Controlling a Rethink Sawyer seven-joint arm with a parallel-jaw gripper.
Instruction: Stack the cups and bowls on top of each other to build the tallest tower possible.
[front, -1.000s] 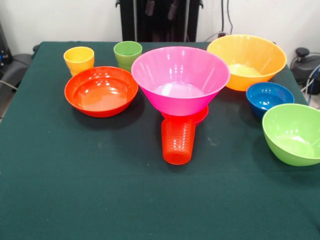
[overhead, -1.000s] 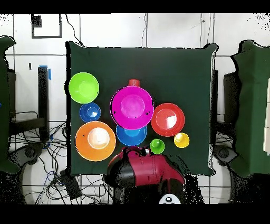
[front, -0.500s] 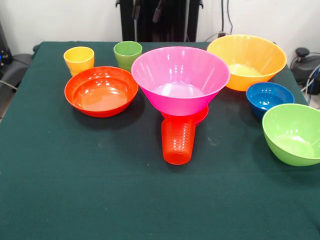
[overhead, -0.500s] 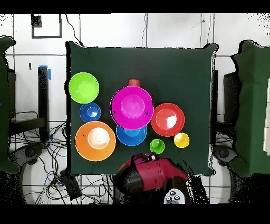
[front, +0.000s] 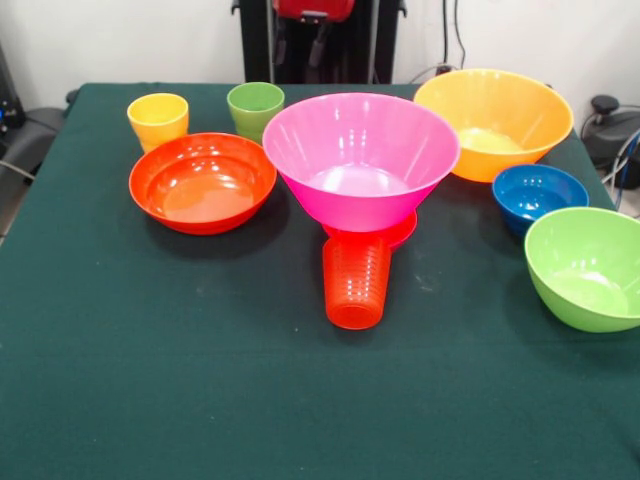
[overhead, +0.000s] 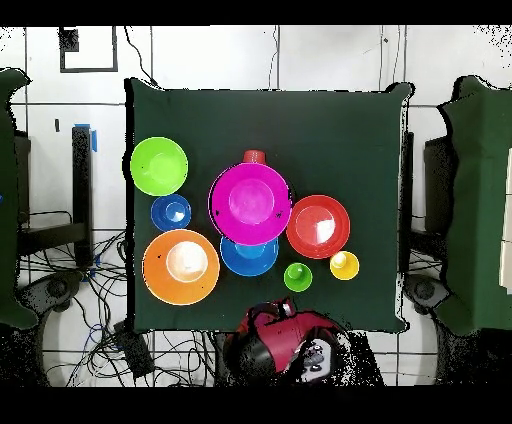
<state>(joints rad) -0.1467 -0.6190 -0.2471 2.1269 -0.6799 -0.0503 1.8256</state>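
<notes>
Tower (front: 360, 190) stands near the middle of the tabletop (front: 150, 380): the pink bowl (front: 360, 150) sits upright on a small red piece (front: 398, 232), of which only the rim shows below it, so I cannot tell how deep that piece is or whether something more is hidden under it. The ribbed cup (front: 356, 281) lies on its side just in front and touches the stack, perhaps only leaning support, perhaps waiting for its turn. In the overhead view a blue bowl (overhead: 249, 256) shows half hidden behind the pink one.

Other pieces lie spread around, each free to be picked. The red bowl (front: 203, 182) is beside the tower; the yellow cup (front: 158, 120) and the green cup (front: 255, 107) stand behind it, apart from each other. On the other side are the orange bowl (front: 494, 122), the small blue bowl (front: 539, 196) and the lime bowl (front: 585, 266), close together.

The wide bowl on a narrow foot looks unsteady; I judge that a push from the side could tip it.

The arm (overhead: 285, 340) is drawn back at the edge by the robot. Its tool (front: 305, 45) shows at the top of the front view, holding nothing; its fingers are wide apart.
</notes>
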